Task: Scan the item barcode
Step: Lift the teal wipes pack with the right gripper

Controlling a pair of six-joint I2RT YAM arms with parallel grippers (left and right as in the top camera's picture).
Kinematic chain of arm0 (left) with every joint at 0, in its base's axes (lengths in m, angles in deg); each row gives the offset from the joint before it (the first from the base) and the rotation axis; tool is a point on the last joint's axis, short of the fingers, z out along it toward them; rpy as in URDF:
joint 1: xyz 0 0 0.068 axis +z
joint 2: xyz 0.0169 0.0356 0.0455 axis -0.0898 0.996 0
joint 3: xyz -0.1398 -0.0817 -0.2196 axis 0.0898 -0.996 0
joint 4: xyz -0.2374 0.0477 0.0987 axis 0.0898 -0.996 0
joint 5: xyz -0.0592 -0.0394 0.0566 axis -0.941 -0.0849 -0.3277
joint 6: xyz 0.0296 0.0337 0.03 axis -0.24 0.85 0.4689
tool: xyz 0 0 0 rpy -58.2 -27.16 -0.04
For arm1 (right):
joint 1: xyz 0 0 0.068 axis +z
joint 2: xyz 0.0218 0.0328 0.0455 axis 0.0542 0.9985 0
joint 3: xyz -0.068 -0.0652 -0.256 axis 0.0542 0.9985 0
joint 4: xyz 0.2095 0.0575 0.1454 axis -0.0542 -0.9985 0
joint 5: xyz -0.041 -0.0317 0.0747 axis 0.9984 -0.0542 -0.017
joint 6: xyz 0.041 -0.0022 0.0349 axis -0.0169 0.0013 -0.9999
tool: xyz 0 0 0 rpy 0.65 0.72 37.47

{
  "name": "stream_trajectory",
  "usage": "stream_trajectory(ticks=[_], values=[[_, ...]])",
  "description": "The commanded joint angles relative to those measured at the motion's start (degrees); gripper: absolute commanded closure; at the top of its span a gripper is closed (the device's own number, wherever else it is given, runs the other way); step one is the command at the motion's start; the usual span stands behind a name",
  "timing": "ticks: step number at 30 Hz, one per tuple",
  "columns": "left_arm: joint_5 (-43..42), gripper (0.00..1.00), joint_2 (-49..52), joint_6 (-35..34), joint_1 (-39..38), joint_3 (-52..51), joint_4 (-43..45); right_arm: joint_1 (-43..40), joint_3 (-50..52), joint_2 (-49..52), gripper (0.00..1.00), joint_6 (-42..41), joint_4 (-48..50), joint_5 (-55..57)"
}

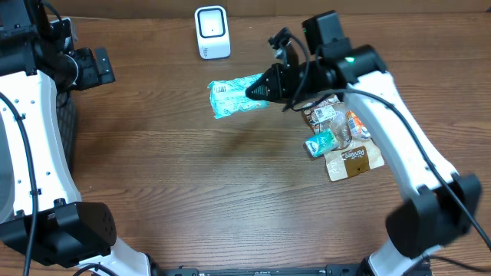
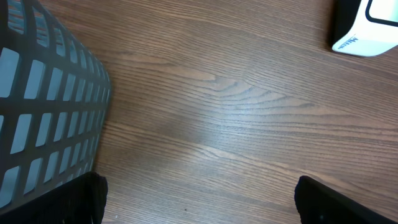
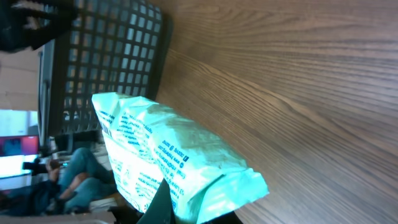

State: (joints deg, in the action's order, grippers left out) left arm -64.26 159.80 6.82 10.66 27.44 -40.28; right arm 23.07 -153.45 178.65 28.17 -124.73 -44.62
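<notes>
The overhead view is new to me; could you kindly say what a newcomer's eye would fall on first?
The bright teal packet stands out first, pinched at one end by the right gripper and held off the table just in front of the white scanner at the far edge. Next comes the small heap of snack packets lying on the table's right side.
</notes>
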Motion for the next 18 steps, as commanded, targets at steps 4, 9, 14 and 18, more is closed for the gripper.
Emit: stream_trajectory(ticks=[4,9,14,18], values=[[0.2,0.00,0.6,1.3,0.2,0.1,0.0,-0.1,-0.5,-5.6,0.96,0.5,-1.9,2.6],[0.2,0.00,0.6,1.3,0.2,0.1,0.0,-0.1,-0.5,-7.4,0.96,0.2,-3.0,2.6],[0.2,0.00,0.6,1.3,0.2,0.1,0.0,-0.1,-0.5,-8.0,0.96,0.3,-4.1,2.6],[0.2,0.01,0.6,1.3,0.2,0.1,0.0,-0.1,-0.5,-8.0,0.96,0.3,-4.4,2.6]])
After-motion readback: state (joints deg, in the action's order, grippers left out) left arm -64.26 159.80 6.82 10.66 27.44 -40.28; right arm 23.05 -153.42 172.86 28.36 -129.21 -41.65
